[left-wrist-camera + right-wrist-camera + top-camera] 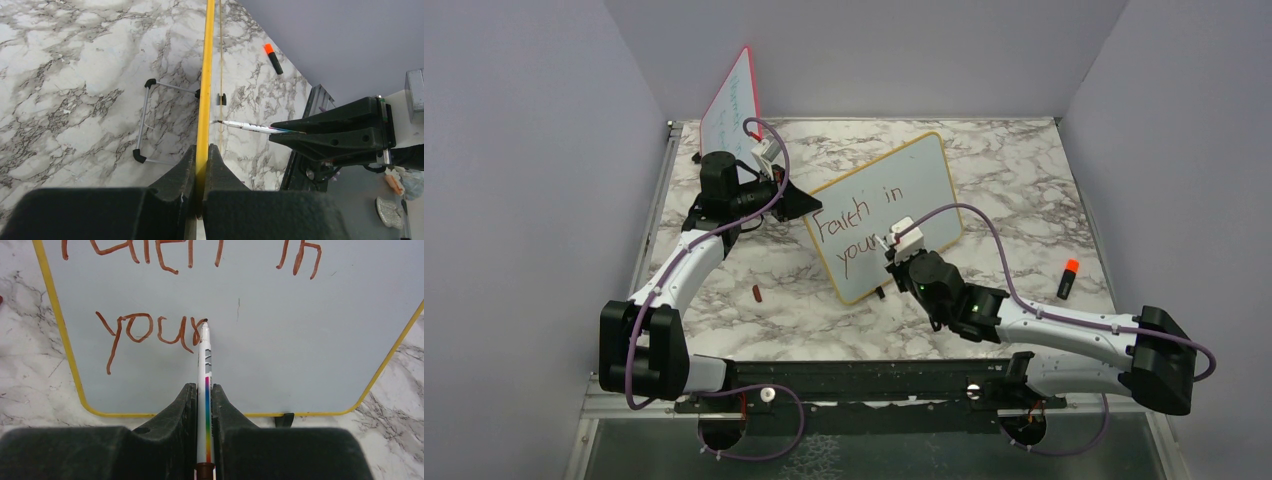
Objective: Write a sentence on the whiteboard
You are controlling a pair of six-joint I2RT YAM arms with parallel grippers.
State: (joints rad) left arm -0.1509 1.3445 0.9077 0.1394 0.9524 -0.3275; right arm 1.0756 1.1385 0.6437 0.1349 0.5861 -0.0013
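The whiteboard (924, 180) with the yellow-orange frame stands tilted mid-table. Dark red writing (859, 225) on it reads "Faith in" and, below, "your". My left gripper (809, 205) is shut on the board's left edge; in the left wrist view it (202, 148) pinches the yellow frame (206, 75). My right gripper (894, 248) is shut on a white marker (205, 370) with a rainbow stripe. The marker's tip touches the board (310, 340) just after the "r" of "your" (150, 331). The marker also shows in the left wrist view (245, 126).
A red-framed board (729, 105) leans at the back left. A black marker with an orange cap (1067, 279) lies at the right, also in the left wrist view (273, 58). A small dark red cap (756, 293) lies left of the board. The board's wire stand (142, 120) rests behind it.
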